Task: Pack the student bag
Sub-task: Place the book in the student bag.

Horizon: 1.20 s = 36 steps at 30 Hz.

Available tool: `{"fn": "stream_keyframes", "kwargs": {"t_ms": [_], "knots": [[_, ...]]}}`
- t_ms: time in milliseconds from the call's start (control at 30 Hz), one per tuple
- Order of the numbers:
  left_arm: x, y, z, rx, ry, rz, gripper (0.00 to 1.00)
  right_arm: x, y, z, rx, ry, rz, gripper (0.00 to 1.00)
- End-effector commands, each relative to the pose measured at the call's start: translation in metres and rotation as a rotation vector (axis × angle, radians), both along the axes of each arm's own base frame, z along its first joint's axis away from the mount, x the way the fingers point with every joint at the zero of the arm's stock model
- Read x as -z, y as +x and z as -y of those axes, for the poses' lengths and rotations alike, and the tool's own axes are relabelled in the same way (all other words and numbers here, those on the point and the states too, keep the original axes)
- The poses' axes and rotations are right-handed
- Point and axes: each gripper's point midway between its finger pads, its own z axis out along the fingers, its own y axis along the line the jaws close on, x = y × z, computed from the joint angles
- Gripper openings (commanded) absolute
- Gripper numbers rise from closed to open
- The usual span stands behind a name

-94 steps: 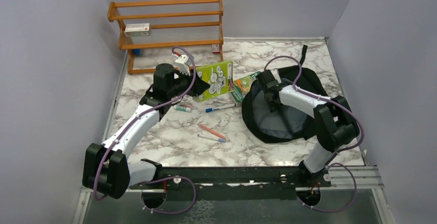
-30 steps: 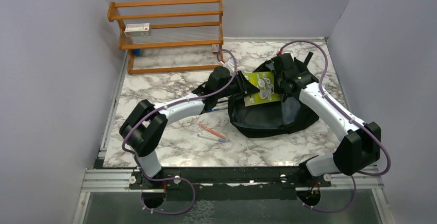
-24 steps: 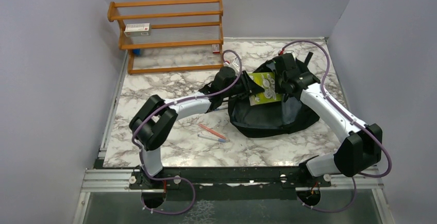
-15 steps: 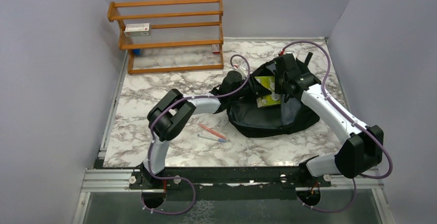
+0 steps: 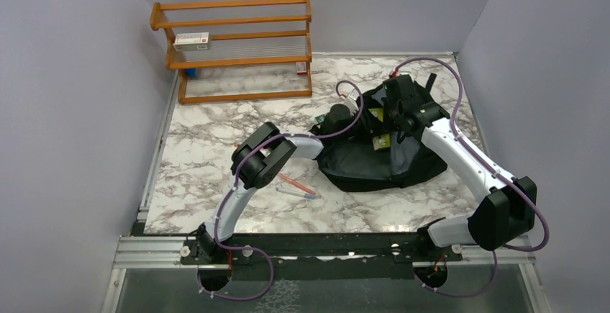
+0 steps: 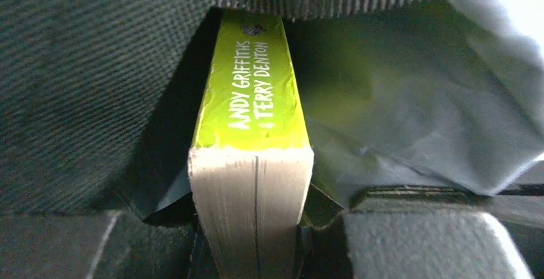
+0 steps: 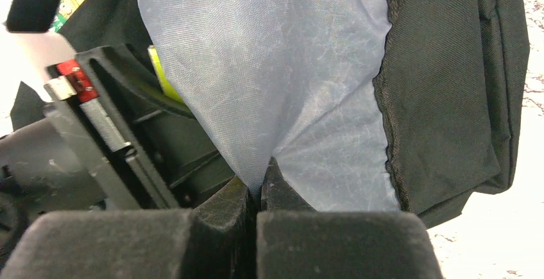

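Observation:
The student bag point(image 5: 374, 163), a black backpack, lies at the right of the table with its mouth lifted. My right gripper point(image 5: 395, 120) point(image 7: 258, 186) is shut on the bag's grey lining point(image 7: 269, 67), with the black outer fabric point(image 7: 449, 86) beside it. My left gripper point(image 5: 357, 121) point(image 6: 253, 228) is shut on a lime-green book point(image 6: 253, 86) and holds it spine up inside the bag's mouth. The bag's black fabric point(image 6: 96, 86) is on one side of the book and the grey lining point(image 6: 417, 112) on the other. From above, only slivers of the book point(image 5: 375, 114) show.
A wooden rack point(image 5: 237, 47) stands at the back left with a small box point(image 5: 190, 39) on a shelf. Two pens point(image 5: 296, 183) lie on the marble table left of the bag. Grey walls close in both sides.
My left arm has stretched to the right and carried the green book deeper into the bag's mouth, so less of its cover shows. The right gripper has taken hold of the lining.

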Motion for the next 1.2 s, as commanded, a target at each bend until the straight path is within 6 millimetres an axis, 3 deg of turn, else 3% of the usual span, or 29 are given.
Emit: {"fn": "stream_keyframes", "kwargs": {"t_ms": [0, 233, 433, 633, 700, 1167], "knots": [[-0.052, -0.003, 0.021, 0.030, -0.162, 0.113, 0.00, -0.020, 0.009, -0.014, -0.019, 0.088, 0.081, 0.01], [-0.034, -0.003, 0.033, 0.048, -0.139, 0.102, 0.00, -0.016, 0.009, -0.016, -0.029, 0.094, 0.075, 0.01], [-0.016, 0.000, 0.033, 0.041, -0.080, 0.097, 0.26, -0.013, 0.009, -0.015, -0.027, 0.092, 0.072, 0.01], [-0.009, 0.001, 0.036, 0.048, -0.055, 0.095, 0.40, -0.011, 0.008, -0.014, -0.026, 0.087, 0.069, 0.01], [-0.006, 0.000, 0.035, 0.051, -0.048, 0.093, 0.50, -0.011, 0.007, -0.013, -0.023, 0.085, 0.070, 0.01], [0.013, -0.001, 0.025, 0.032, 0.072, 0.055, 0.65, -0.006, 0.004, -0.006, -0.004, 0.065, 0.066, 0.01]]}}
